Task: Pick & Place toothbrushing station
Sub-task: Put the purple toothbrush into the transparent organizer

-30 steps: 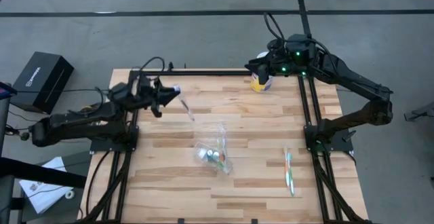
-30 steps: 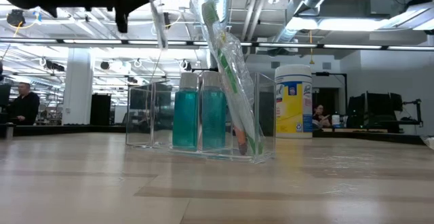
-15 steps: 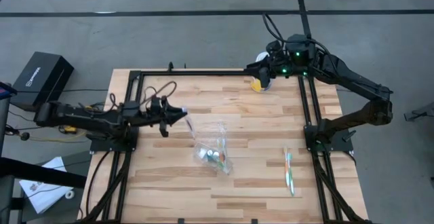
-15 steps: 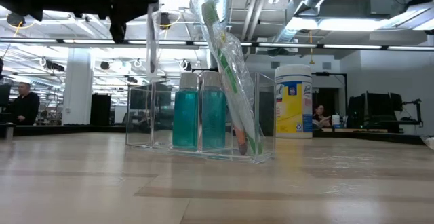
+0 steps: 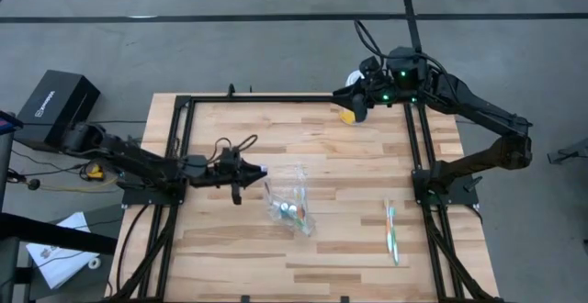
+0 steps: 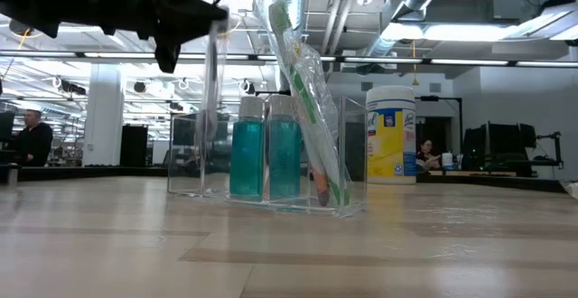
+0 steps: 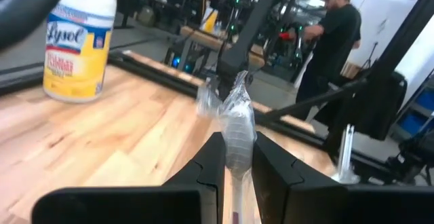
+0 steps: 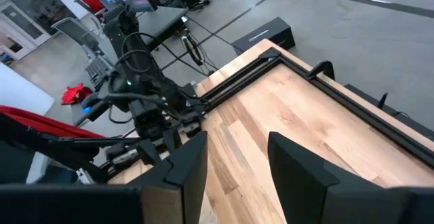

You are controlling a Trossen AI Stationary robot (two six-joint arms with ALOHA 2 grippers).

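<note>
So the table (image 5: pixel 230 257) has a clear holder (image 5: pixel 290 204) mid-table with teal tubes (image 6: pixel 264 158) inside. Left hand (image 5: pixel 260 172), just beside the holder, is clamped on a wrapped toothbrush (image 7: pixel 237 132). Right hand (image 5: pixel 360 96) hangs spread and empty by the far edge, over a wipes tub (image 6: pixel 391 134). One toothbrush lies near the right edge.

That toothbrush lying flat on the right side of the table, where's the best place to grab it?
Probably mid-handle, from straight above: the toothbrush lies flat and alone on the table, so fingers should close across its narrow width.
</note>
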